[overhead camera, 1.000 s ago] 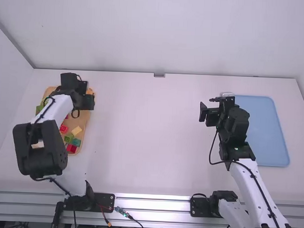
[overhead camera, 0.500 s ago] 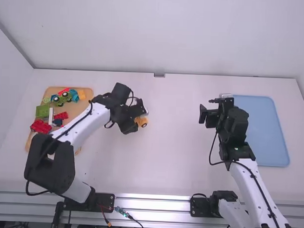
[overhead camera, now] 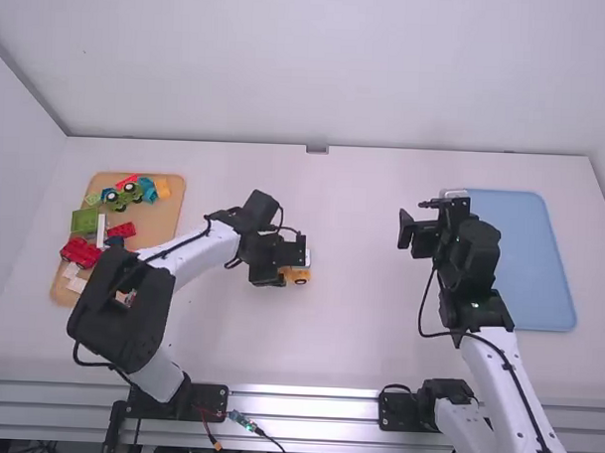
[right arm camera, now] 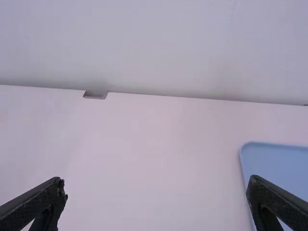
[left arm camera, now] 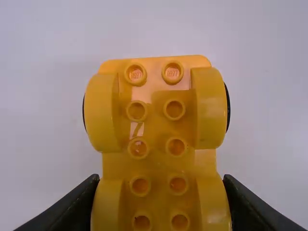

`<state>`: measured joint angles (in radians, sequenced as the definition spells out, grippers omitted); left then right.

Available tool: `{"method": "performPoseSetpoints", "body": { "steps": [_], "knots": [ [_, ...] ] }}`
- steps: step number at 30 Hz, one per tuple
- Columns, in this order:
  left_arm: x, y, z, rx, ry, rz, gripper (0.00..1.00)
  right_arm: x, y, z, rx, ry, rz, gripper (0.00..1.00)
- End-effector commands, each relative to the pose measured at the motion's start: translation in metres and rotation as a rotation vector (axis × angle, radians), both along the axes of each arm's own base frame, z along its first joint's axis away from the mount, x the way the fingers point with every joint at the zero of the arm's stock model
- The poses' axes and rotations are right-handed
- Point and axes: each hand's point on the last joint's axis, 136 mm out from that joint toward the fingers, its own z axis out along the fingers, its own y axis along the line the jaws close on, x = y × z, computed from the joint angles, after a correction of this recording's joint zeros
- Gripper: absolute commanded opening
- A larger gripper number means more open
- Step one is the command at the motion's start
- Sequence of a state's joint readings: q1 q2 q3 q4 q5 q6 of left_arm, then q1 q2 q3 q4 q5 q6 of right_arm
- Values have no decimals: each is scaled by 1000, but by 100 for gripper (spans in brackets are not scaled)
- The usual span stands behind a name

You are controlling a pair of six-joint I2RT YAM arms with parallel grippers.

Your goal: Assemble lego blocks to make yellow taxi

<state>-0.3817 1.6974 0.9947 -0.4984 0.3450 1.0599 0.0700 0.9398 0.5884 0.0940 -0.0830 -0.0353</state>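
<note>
Yellow wheel base [left arm camera: 161,125]: near the middle of the surface [overhead camera: 378,329]; studs face the left wrist camera. Contact with the surface cannot be confirmed.
Left claw [left arm camera: 161,179]: closed on both flanks at one end of the wheel base.
Long axis: in line with the left claw's fingers; free end points away from the claw.
Nearer arm: left. Right claw [right arm camera: 158,185] is spread, empty, well apart.
Next step (judged): seat level, studs up, then release; a skewed withdrawal could drag the wheel base.
</note>
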Motion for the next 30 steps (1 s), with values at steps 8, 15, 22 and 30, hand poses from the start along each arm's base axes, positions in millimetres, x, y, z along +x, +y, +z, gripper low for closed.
{"method": "performPoseSetpoints", "body": {
  "steps": [8, 15, 22, 30],
  "knots": [
    [-7, -7, -30, -23, 84, -53, 47, -2, 0, 17, 4, -39, 0, 99],
    [-6, -7, -46, -5, 120, -50, 67, 1, 0, 12, 3, -24, -1, 99],
    [4, -8, -35, -18, 80, -36, 99, 3, 1, 11, 3, -24, 1, 99],
    [28, 15, 52, -15, 29, 43, 99, 3, 1, 13, 3, -34, 0, 99]
  ]
}}
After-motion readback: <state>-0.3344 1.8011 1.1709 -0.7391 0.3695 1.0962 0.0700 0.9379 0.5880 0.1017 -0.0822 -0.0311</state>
